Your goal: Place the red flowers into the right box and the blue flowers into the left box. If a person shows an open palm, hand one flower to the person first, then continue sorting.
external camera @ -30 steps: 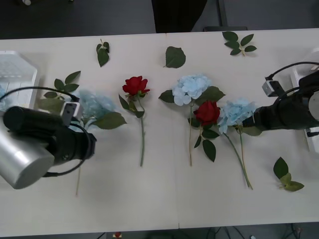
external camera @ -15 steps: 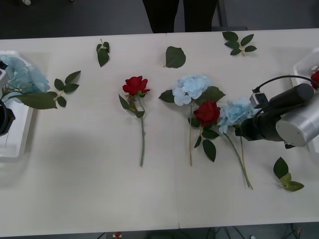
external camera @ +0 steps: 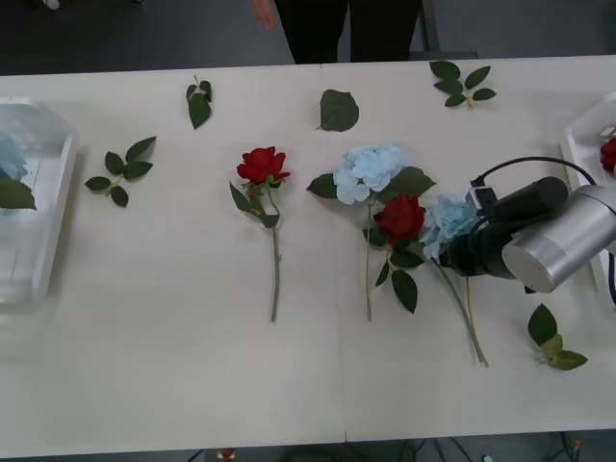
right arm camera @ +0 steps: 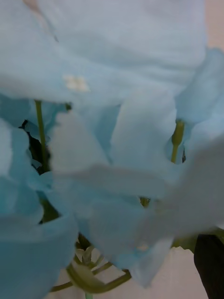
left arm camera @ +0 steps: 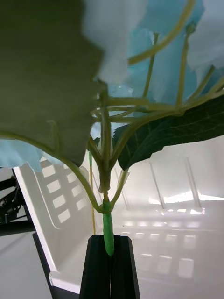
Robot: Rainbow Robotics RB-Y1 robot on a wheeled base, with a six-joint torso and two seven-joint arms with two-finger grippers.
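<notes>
The left end effector (left arm camera: 110, 266) had its two black fingers pressed together on the thin green stem of a blue flower (left arm camera: 154, 70). That flower hung just above it, over the ribbed floor of the left box (left arm camera: 154, 205). In the front view only a bit of pale blue and one big leaf (external camera: 13, 194) peeked out at the edge of the left box (external camera: 53, 207). The flower was not lying down in the box yet.

The right end effector (external camera: 460, 252) was right up against another blue flower (external camera: 445, 219) on the tabletop (external camera: 173, 356). Its wrist view showed blue petals (right arm camera: 116, 140) very close. Its fingers were open.

Just beside that flower, on the far side from the right end effector, lay a red rose (external camera: 399, 218), with one more blue flower (external camera: 366, 169) touching the rose. Another red rose (external camera: 262, 166) lay well apart from them. A bit of red (external camera: 608, 154) sat in the right box (external camera: 580, 144), behind the right arm.

A person in dark clothes (external camera: 346, 29) stood across the tabletop. No open palm was clearly shown.

Things could go wrong here. The right end effector might pinch soft petals and not the stem, so the flower could slip out. It might also bump or drag the red rose next to it. On the left, the long stem might catch on the rim when the fingers open.
</notes>
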